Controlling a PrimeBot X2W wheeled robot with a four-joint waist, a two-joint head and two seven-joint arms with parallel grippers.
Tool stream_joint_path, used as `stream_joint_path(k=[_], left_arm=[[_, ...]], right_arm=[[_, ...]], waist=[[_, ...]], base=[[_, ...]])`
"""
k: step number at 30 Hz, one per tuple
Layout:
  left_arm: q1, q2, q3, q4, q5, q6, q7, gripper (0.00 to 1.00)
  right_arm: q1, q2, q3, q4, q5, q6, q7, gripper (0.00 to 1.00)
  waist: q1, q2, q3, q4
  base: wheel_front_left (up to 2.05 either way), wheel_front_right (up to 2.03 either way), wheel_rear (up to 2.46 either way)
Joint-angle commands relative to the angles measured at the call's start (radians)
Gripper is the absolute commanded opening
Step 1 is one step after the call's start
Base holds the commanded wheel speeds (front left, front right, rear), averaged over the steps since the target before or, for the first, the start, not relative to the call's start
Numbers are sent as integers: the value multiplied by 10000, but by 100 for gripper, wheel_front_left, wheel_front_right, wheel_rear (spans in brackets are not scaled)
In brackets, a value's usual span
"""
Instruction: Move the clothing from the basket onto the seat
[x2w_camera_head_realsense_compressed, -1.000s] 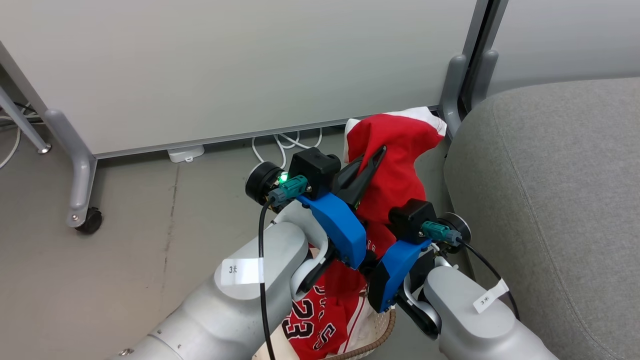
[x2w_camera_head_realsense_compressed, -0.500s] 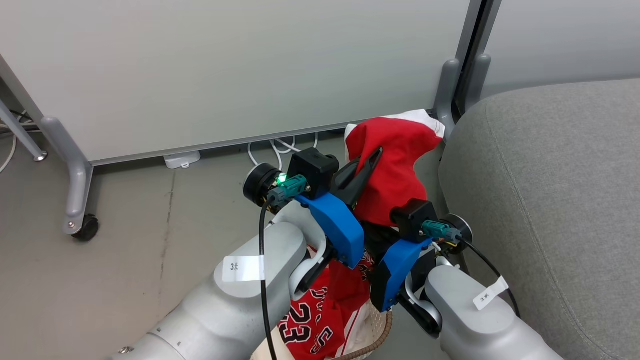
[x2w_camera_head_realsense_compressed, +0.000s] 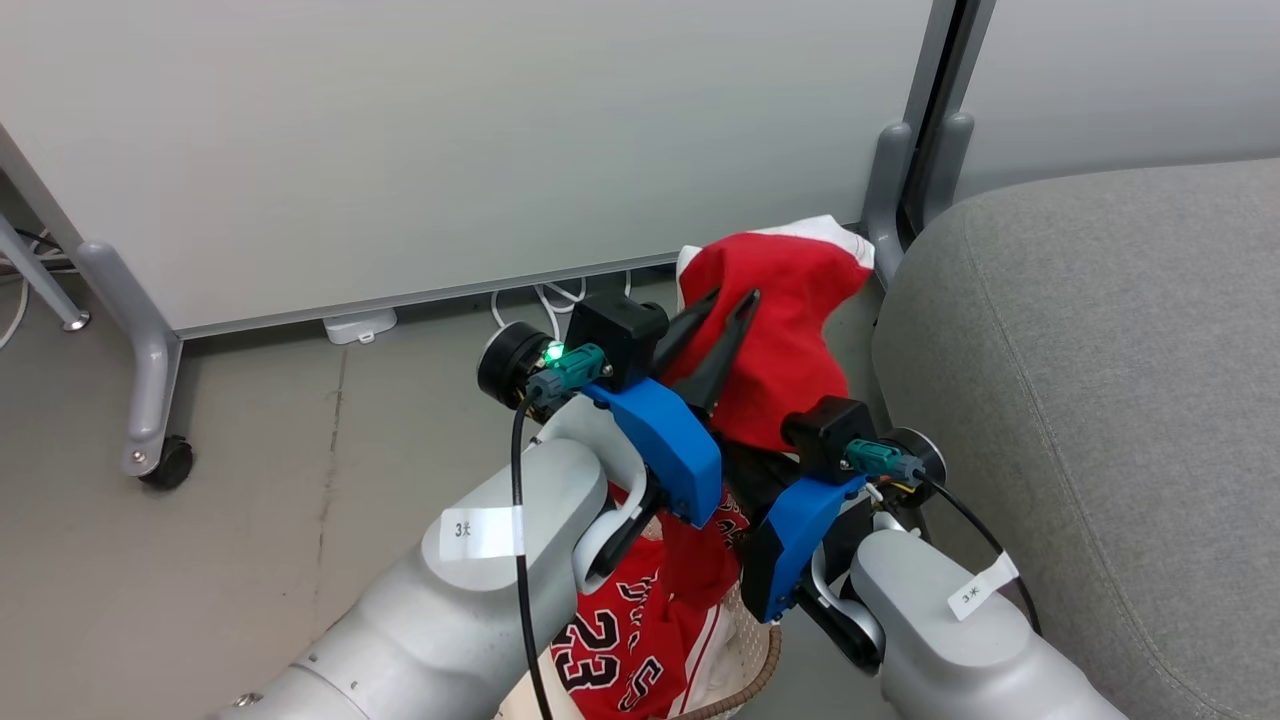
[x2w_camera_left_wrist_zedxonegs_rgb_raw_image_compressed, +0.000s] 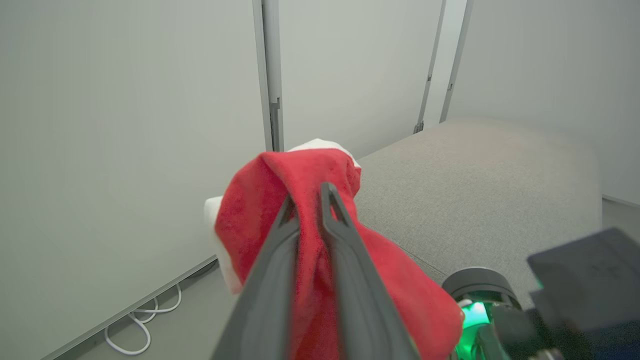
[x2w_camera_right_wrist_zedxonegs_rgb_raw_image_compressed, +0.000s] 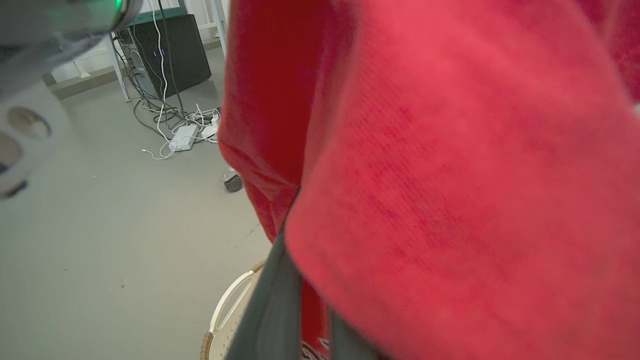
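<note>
Custody of the plain red garment (x2w_camera_head_realsense_compressed: 790, 300) is split between both arms. It is held high above the basket (x2w_camera_head_realsense_compressed: 757, 668), bunched at the left end effector (x2w_camera_head_realsense_compressed: 733, 296), whose fingers point up toward the partition panel (x2w_camera_head_realsense_compressed: 450, 130). Those fingers stand narrowly parted. Red cloth lies in the gap and beyond the bare tips, with the white trim falling on the far side. The cloth was clamped between them, and they are now opening to let it go.

The right end effector (x2w_camera_right_wrist_zedxonegs_rgb_raw_image_compressed: 310, 305) sits lower, beneath the bundle, and is closed on a fold of red cloth, judged to be the lower part of the same garment.

The likely reason for the high hold is to pass the garment from the left end effector to the right. The seat lies just beside the bundle on the robot's right. A red tail hangs between the arms, and whether it clears the rim cannot be told.

Basket contents: the jersey (x2w_camera_head_realsense_compressed: 615, 640), crumpled, with its black "23" facing up. The basket stands on the floor (x2w_camera_head_realsense_compressed: 250, 500) beside the seat and is largely covered by both forearms. Nothing further can be made out inside.
</note>
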Motion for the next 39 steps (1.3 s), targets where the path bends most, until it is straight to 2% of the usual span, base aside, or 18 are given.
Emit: stream_joint_path(k=[1,9,14,19,30,39], left_arm=[[20,9,155,-62,155,49,-51,100],[1190,556,1443,-997,1110,47,-50,100],[2346,979,2611,-1845,1834,123,-52,100],[3548,1194,3707,-2748,2789,-82,-49,100],[5818,1040,5945,-3880,4459,-436,-49,100],[6964,757,7158,-4223,5210,-634,-49,100]], right_arm=[[51,-22,-35,-55,-33,1,-49,0],[160,-20,-488,-190,-230,1,-50,0],[273,-19,-866,-415,-364,1,-47,0],[335,-20,-1137,-661,-577,1,-45,0],[675,-20,-1522,-1000,-835,2,-45,0],[866,-20,-1678,-1042,-892,1,-45,0]], waist=[[-1,-1,12,-12],[-1,-1,75,14],[-1,-1,144,37],[-1,-1,194,27],[-1,-1,225,-53],[-1,-1,279,-57]], base=[[0,0,0],[0,0,0],[0,0,0],[0,0,0],[0,0,0],[0,0,0]])
